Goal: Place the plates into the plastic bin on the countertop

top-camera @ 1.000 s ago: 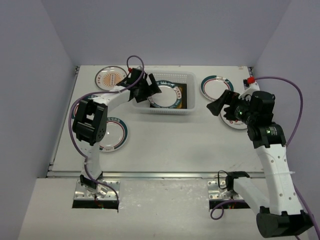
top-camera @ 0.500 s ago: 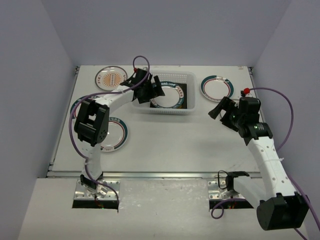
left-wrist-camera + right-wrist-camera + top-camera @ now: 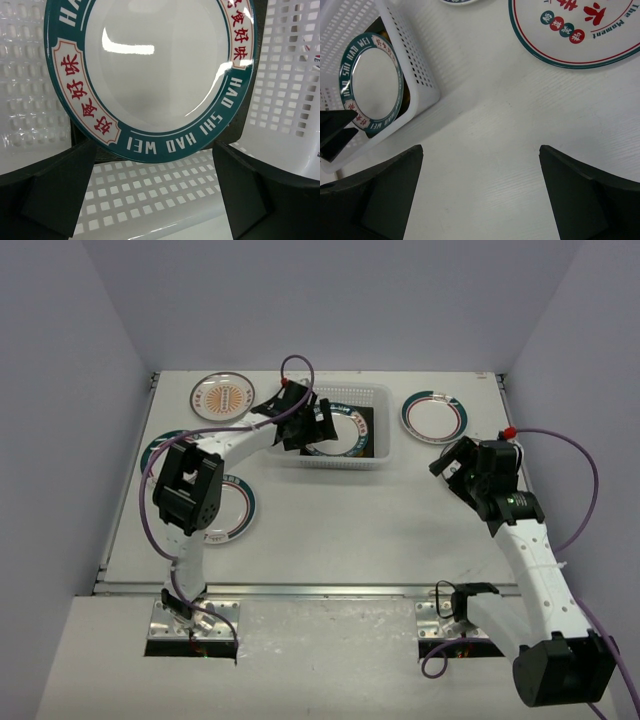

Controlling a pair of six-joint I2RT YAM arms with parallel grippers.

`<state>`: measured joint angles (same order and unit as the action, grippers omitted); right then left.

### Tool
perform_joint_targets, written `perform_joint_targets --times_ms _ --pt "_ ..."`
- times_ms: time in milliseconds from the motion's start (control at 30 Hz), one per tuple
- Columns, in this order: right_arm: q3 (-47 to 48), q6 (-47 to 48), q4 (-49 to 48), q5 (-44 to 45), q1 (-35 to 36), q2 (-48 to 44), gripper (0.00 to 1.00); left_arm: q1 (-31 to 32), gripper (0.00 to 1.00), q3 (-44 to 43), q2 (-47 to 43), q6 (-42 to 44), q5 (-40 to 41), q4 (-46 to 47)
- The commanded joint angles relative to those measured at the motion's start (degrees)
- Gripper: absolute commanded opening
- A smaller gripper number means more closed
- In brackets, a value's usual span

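Plate with orange print (image 3: 223,397) rests on the countertop (image 3: 330,520) at far left, with a teal-ringed plate (image 3: 235,510) nearer the arms. The left gripper (image 3: 315,425) hangs inside the bin (image 3: 340,462), jaws spread, just short of a teal-banded plate (image 3: 150,75) that seems to lean on a dark square plate (image 3: 365,427). Right of the bin lies another plate (image 3: 434,415). The right gripper (image 3: 481,148) hovers over bare countertop, jaws spread.

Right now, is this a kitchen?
Probably a robot test booth, not a kitchen: bare walls box in a white countertop, the left arm and right arm are bolted at its edge, with plates and a plastic bin laid out.
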<state>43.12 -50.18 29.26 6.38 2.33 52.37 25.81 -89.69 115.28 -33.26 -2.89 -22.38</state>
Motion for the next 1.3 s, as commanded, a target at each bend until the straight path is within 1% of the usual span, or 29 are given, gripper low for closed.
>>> perform_joint_targets --times_ms 0,67,133,267,367,467,567,700,800,933,967,1067,1267 --pt "-0.45 -1.98 -0.45 3.72 -0.2 -1.02 0.99 0.71 1.0 -0.52 -4.71 1.09 8.41 -0.6" --pt "-0.85 -1.59 -0.44 3.72 -0.13 -1.48 0.99 0.73 1.0 0.64 -7.34 0.92 14.92 -1.43" --pt "-1.29 -1.32 -0.93 3.31 -0.22 -1.88 0.99 0.46 1.0 0.15 -7.78 1.01 20.13 -2.45" --pt "-1.68 -0.25 -2.26 1.37 -0.17 -2.35 0.99 -1.01 1.0 -3.65 -3.58 2.4 23.37 -3.65" --pt "-1.51 0.63 -2.45 0.4 -0.13 -2.66 0.99 -1.59 1.0 -12.48 2.17 4.62 24.9 -7.0" --pt "-1.49 1.76 -2.4 0.15 -0.22 -3.6 0.99 -1.82 1.0 -18.71 7.89 6.8 22.04 -8.7" --pt "-1.85 2.84 -2.74 0.28 -0.2 -4.73 0.99 -1.73 1.0 -19.79 10.12 8.82 14.9 -5.62" --pt "-1.97 3.54 -2.84 -0.44 -0.13 -4.77 0.99 -1.77 1.0 -21.38 12.64 8.02 14.87 -7.07" --pt "-2.16 3.68 -3.07 -0.76 -0.13 -4.82 0.99 -1.79 1.0 -20.94 12.77 7.92 14.49 -6.8" --pt "-2.63 3.77 -4.23 -1.87 -0.13 -4.73 0.99 -1.73 1.0 -18.24 11.64 9.17 5.48 -2.83" --pt "-2.97 3.77 -4.57 -2.53 -0.14 -4.73 0.99 -1.73 1.0 -18.25 11.74 9.09 4.58 -2.58" --pt "-3.37 3.76 -4.9 -3.11 -0.14 -4.89 0.99 -1.73 1.0 -18.57 12.54 8.85 2.04 -2.88" --pt "-3.73 4.3 -5.33 -3.29 -0.13 -5.18 0.99 -1.64 1.0 -18.55 11.88 9.17 -0.42 -2.65"
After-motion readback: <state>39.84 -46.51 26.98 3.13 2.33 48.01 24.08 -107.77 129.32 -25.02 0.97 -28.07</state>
